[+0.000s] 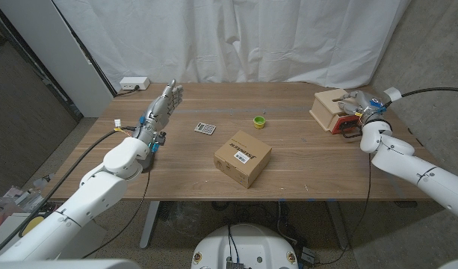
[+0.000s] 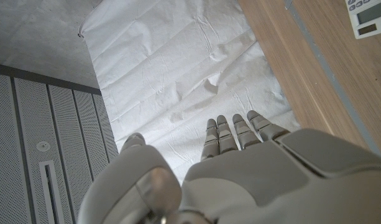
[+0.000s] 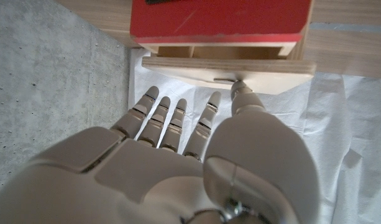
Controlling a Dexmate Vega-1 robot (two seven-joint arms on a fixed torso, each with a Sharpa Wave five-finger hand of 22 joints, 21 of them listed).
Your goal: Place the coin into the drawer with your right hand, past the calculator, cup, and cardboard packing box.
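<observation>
Your right hand [image 1: 357, 105] is at the small wooden drawer box [image 1: 332, 109] on the far right of the tabletop [image 1: 303, 161]. In the right wrist view its fingers [image 3: 168, 118] are straight and spread, holding nothing, and the thumb tip is at the slot in the pale top of the box, whose red front is also in view. The coin cannot be made out in any view, so you cannot tell from here whether it is in the drawer.

Your left hand [image 1: 163, 107] is raised over the far left part of the tabletop, fingers extended and close side by side, empty; the left wrist view shows the palm side of the hand [image 2: 240, 174] against the white curtain [image 2: 178, 68].

Between the two hands, the calculator [image 1: 205, 128] lies flat left of centre, and its corner shows in the left wrist view [image 2: 368, 17]. The small green cup [image 1: 259, 120] stands near the middle, well apart from the calculator. The cardboard packing box [image 1: 243, 158] sits closer to you than the cup, turned at an angle, with a printed label on top.
</observation>
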